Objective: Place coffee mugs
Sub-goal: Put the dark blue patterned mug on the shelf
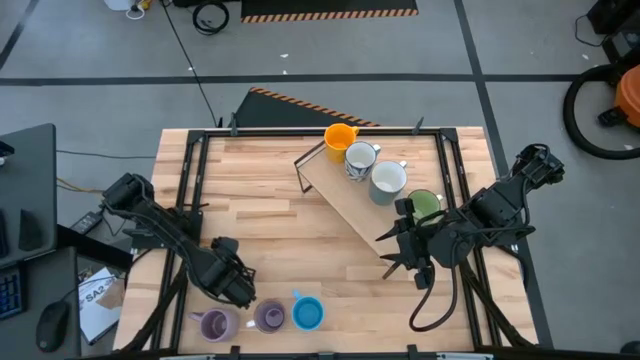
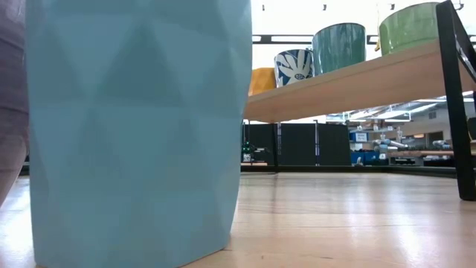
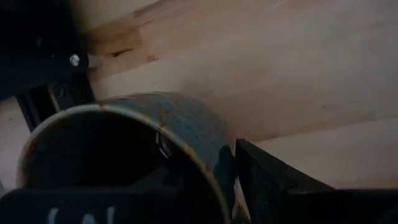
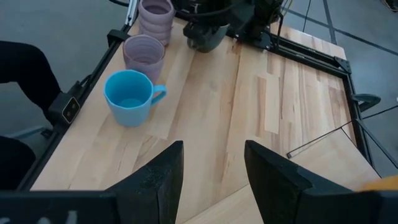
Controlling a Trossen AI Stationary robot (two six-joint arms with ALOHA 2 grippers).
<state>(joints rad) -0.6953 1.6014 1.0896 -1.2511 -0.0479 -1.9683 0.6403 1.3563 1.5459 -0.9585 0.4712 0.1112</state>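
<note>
My left gripper [image 1: 232, 282] stands near the table's front left, part open around the wall of a dark blue-green mug [image 3: 186, 124], which also shows in the right wrist view [image 4: 205, 38]. Just in front of it, two purple mugs [image 1: 213, 323] [image 1: 268, 316] and a blue mug [image 1: 307, 312] stand upright in a row along the near edge. An orange mug [image 1: 340, 135], a white patterned mug [image 1: 360, 160], a pale grey mug [image 1: 388, 180] and a green mug [image 1: 425, 203] stand on a raised wooden shelf [image 1: 340, 200]. My right gripper [image 1: 405, 255] hovers open by the shelf's near end, touching nothing. My left gripper has the dark mug's wall at the rim [image 3: 214, 155] between its fingers. One finger [image 3: 267, 180] is outside, and the other reaches down into the dark hollow. The fingers come from above, pointing down. The mug is upright; whether its base touches the table I cannot tell.
The shelf slants across the table's back right, and a black leg [image 2: 457, 104] of it shows in the low view. Black frame rails [image 1: 190, 190] run along the table's sides. Bare wood [image 1: 290, 240] lies open between the shelf and the front row of mugs.
</note>
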